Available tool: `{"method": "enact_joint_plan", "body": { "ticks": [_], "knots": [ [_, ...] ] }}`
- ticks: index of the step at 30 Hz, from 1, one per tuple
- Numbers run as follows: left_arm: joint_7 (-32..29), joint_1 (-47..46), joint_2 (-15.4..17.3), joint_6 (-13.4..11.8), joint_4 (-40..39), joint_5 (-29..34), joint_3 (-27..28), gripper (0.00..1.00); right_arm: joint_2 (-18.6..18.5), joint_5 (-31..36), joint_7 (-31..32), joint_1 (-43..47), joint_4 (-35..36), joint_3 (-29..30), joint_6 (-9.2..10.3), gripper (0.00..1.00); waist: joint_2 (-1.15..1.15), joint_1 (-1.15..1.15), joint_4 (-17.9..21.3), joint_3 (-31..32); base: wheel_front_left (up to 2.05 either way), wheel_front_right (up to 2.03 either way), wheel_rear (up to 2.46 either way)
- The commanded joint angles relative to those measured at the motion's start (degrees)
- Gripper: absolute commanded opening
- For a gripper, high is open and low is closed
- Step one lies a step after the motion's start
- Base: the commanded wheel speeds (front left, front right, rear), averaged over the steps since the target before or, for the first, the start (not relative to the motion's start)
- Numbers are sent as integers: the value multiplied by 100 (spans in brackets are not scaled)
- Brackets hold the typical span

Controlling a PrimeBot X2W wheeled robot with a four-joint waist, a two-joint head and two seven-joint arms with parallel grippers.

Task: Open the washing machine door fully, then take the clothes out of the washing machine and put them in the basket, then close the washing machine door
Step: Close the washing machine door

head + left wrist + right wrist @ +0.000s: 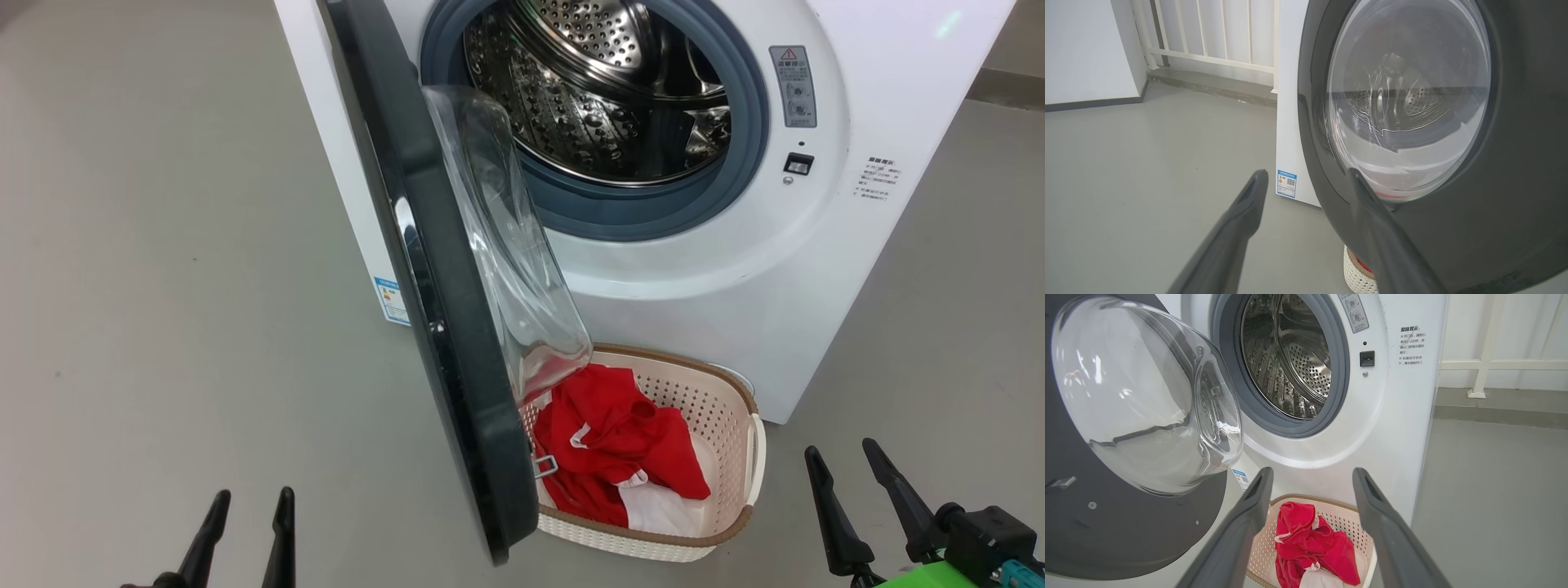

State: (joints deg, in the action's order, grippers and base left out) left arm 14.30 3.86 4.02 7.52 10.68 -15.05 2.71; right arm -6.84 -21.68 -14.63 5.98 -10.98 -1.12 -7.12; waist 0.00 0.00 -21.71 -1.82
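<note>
The left gripper [255, 492] sits at the lower left of the head view. Its two long dark fingers [211, 535] point up and stand apart, with an empty gap between them. The right gripper [839, 447] sits at the lower right, its fingers leaning a little to the left and also spread, gripping nothing. Behind them is the right wrist [984, 531], a dark block with a green part below it and a teal fitting at its side. In each wrist view the two fingers rise from the bottom edge, spread wide and empty.
</note>
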Motion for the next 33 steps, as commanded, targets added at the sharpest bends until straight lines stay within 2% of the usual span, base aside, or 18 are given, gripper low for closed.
{"method": "enact_joint_plan", "body": {
  "ticks": [1,9,16,17,18,19,20,27,33],
  "knots": [
    [70,-100,14,-3,-133,22,231,100,-59,-37,-37,2,144,-119,-36,100,0,0,-3,5,0,0,0],
    [70,-100,-1,-3,-160,14,262,100,-47,-34,-37,6,145,-118,-36,100,0,0,-9,14,0,0,0],
    [70,-180,33,-3,-145,-603,115,100,-35,-28,-37,-22,129,-139,-36,100,0,0,6,-8,0,0,0],
    [70,-196,51,-3,-144,-747,71,84,-32,-28,-37,-29,127,-141,-36,100,0,0,12,-13,0,0,0],
    [70,-253,108,-3,-221,-1080,-39,33,-28,-27,-37,-39,125,-143,-36,100,0,0,25,-26,0,0,0],
    [70,-271,135,-3,-262,-1270,-79,10,-26,-26,-37,-44,126,-145,-36,100,0,0,35,-33,0,0,0],
    [70,-280,161,-3,-271,-1518,-145,0,-25,-25,-37,-49,126,-147,-36,100,0,0,47,-40,0,0,0],
    [70,-396,621,-3,-397,-3480,-709,0,-10,-23,-37,-92,126,-158,-36,100,0,0,159,-90,0,0,0],
    [59,-527,1233,-3,-716,-5434,-1273,0,1,-23,-37,-118,129,-158,-36,100,0,0,275,-132,0,0,0]
  ]
}}
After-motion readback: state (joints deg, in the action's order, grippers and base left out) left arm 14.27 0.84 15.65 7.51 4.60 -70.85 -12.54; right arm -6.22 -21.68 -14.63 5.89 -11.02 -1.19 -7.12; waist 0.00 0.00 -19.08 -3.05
